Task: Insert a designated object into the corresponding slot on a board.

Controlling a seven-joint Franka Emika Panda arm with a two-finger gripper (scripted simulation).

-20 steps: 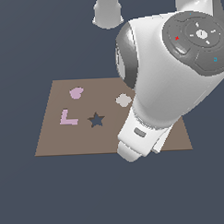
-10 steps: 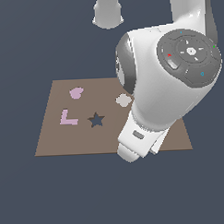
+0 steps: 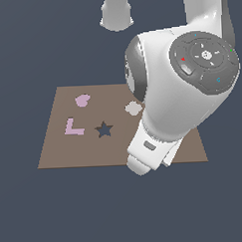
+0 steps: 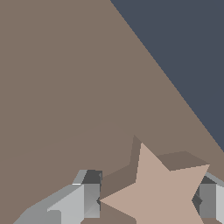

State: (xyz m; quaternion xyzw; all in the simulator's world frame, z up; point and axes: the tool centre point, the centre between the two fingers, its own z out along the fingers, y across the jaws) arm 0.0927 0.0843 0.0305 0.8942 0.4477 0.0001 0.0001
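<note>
Two fingers [image 4: 87,197] flank tan star [image 4: 164,192], one per side, contact unclear | star lies on brown board [image 3: 59,150] | navy star slot [image 3: 104,129] empty

My gripper [image 4: 148,199] fingers flank the tan star [image 4: 162,192] on the brown board [image 4: 65,87], jaws apart

Even, soft simulator light; both renders are sharp, without glare. The star [image 4: 164,192] shows darker side faces in the wrist view.
</note>
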